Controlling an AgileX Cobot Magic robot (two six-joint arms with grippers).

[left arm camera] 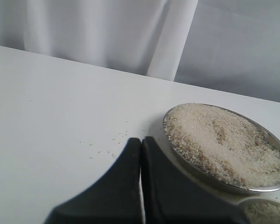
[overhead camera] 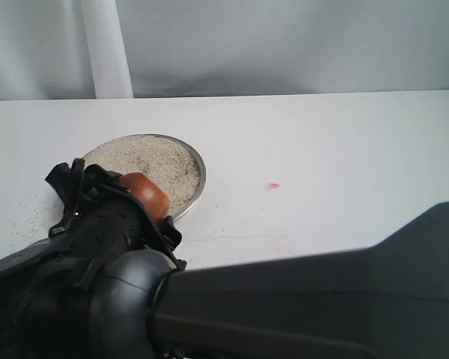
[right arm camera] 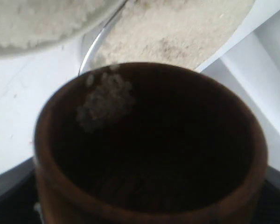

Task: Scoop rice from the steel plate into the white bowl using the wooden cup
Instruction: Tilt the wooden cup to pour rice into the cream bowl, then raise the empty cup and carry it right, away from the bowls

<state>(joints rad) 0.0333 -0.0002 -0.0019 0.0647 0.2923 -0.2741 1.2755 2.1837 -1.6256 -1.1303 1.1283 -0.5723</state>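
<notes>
Two right jaws clamp the wooden cup [overhead camera: 146, 193] by the steel plate [overhead camera: 202, 182], left jaws pressed together

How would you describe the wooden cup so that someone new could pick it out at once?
On the white table, find the wide steel plate heaped with rice. At its near edge the right claw grips the wooden cup: small and barrel-shaped, its polished reddish-brown wood stands out from grey metal, pale grains and the black arm.
</notes>
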